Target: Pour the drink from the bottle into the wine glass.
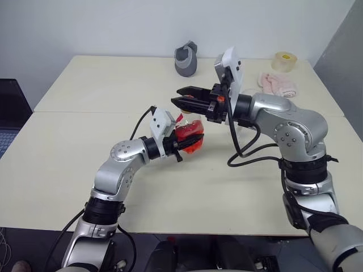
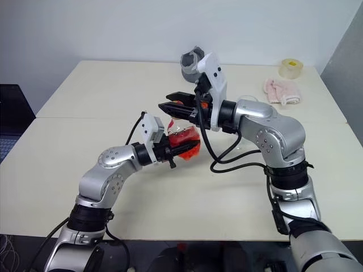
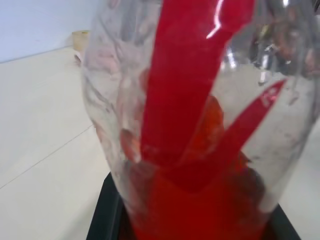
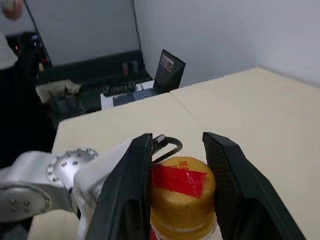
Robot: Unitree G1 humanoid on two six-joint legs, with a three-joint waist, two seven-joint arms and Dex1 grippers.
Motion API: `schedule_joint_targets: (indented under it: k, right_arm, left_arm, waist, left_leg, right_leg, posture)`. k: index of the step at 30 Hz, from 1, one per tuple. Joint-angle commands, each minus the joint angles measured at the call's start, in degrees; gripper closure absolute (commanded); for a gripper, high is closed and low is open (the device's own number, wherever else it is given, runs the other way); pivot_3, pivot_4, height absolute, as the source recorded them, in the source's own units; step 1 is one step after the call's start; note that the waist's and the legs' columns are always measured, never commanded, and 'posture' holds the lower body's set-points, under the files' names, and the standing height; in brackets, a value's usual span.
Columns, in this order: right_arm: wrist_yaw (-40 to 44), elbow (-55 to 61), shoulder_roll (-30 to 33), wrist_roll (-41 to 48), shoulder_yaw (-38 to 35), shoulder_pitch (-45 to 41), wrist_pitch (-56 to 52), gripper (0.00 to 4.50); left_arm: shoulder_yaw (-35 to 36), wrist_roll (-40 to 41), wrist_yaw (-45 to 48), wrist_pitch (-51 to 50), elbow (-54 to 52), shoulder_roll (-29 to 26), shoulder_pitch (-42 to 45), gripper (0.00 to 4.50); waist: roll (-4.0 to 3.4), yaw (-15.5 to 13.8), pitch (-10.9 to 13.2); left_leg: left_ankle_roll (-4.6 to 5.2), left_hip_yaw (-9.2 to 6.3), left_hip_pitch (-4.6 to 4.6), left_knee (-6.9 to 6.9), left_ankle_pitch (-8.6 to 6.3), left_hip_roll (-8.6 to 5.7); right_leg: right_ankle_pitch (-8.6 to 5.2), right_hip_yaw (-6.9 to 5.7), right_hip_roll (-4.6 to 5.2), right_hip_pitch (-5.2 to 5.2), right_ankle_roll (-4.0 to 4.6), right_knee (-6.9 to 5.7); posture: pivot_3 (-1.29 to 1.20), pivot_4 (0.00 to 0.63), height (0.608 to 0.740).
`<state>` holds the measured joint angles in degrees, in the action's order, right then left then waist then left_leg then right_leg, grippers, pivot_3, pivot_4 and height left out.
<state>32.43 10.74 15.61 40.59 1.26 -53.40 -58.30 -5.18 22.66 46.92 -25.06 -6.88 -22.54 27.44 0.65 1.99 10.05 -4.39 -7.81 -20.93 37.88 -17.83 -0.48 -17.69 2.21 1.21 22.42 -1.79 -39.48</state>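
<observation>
A grey cap (image 1: 186,58), tape roll (image 1: 285,61) and pink cloth (image 1: 277,84) lie on the far table (image 1: 85,85).

Pale cream table (image 1: 68,170) against a white wall (image 1: 113,25), dark cluttered desk (image 4: 90,85) beyond.

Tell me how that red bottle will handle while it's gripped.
The bottle looks like thin clear plastic, so it probably flexes under the left gripper. Its liquid likely sloshes and shifts weight. The right gripper straddles its cap, probably twisting.
</observation>
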Motion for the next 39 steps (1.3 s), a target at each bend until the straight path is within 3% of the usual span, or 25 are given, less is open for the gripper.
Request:
schedule_joint_targets:
  k: [1, 7, 13, 22, 31, 39]
  right_arm:
    - [-4.9, 0.7, -1.5, 6.1, -7.3, -3.0, -5.5, 3.25]
    - [-8.8, 0.9, -1.8, 9.7, -10.5, -4.5, -9.5, 3.25]
    - [-0.8, 6.8, 4.8, -1.5, -0.6, -1.0, 6.7, 3.25]
    - [1.3, 6.6, 5.4, -6.1, 1.8, 0.7, 15.1, 3.25]
    - [-2.8, 8.2, 6.7, 2.5, -5.9, 0.8, 3.9, 3.25]
    - [-12.2, 25.4, 11.6, 14.5, -14.0, 17.4, -8.9, 3.25]
  left_arm:
    - [0.6, 0.6, 0.2, 0.5, -2.9, -0.5, -0.5, 3.35]
    - [0.5, 0.7, 0.4, 0.8, -2.3, -0.4, 0.0, 3.35]
    - [0.3, 0.8, 0.5, 1.0, -1.9, -0.3, 0.3, 3.35]
    - [0.3, 0.8, 0.5, 0.8, -1.6, -0.3, 0.7, 3.35]
    - [1.0, 1.2, 0.2, 0.0, -2.3, -1.1, 0.1, 3.35]
    - [1.9, 2.3, -0.1, -1.8, -6.0, -2.6, -3.6, 3.35]
  waist:
    - [0.0, 0.0, 0.0]
    - [0.0, 0.0, 0.0]
    - [-0.02, 0.1, 0.0]
    - [-0.01, 0.3, 0.0]
    - [-0.02, 0.2, 0.0]
    - [-0.02, -0.2, 0.0]
  left_leg:
    - [0.0, -0.01, 0.0, 0.0, 0.0, 0.0]
    - [0.01, 0.02, 0.0, -0.02, -0.01, -0.02]
    - [0.1, 0.06, -0.01, -0.03, -0.06, -0.03]
    - [0.05, 0.04, -0.01, -0.01, -0.03, -0.01]
    - [0.02, 0.01, -0.01, -0.01, -0.01, -0.02]
    - [0.09, -0.03, -0.18, -0.09, -0.05, 0.01]
  right_leg:
    - [0.0, 0.01, 0.0, 0.0, 0.0, 0.0]
    - [0.0, 0.02, 0.0, 0.01, 0.0, 0.03]
    - [0.0, 0.01, -0.02, 0.01, -0.01, 0.06]
    - [0.0, -0.01, -0.01, 0.01, -0.01, 0.02]
    - [0.0, 0.02, 0.01, 0.01, 0.0, 0.04]
    - [0.0, 0.08, 0.04, -0.01, -0.01, 0.32]
  posture:
    - [0.0, 0.15, 0.74]
    - [0.0, 0.15, 0.74]
    - [0.0, 0.15, 0.74]
    - [0.0, 0.15, 0.74]
    - [0.0, 0.15, 0.74]
    - [0.0, 0.15, 0.74]
